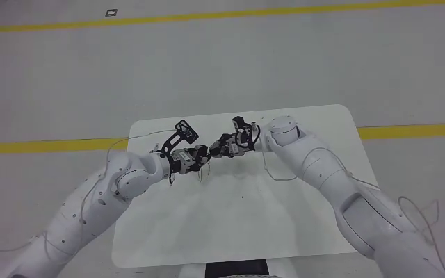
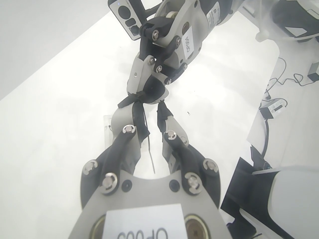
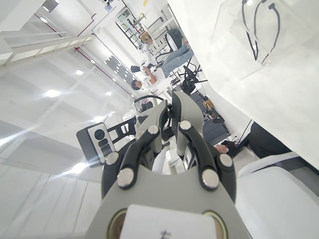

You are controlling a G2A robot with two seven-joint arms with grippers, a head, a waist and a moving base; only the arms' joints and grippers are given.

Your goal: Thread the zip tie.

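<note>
You had both claws meeting over the far middle of the white surface [image 1: 292, 229], with its far edge close behind them and bare room on the near side and to the right. Your right claw [image 2: 143, 96] was pinched closed on the zip tie [image 2: 149, 148], a thin dark strand hanging from its tips. Your left claw [image 2: 148, 114] stood partly open, and the strand ran between its black-wrapped fingers [image 2: 139, 123], one tip touching the right claw. A clear box [image 3: 224, 26] held curved black ties [image 3: 278, 28].
</note>
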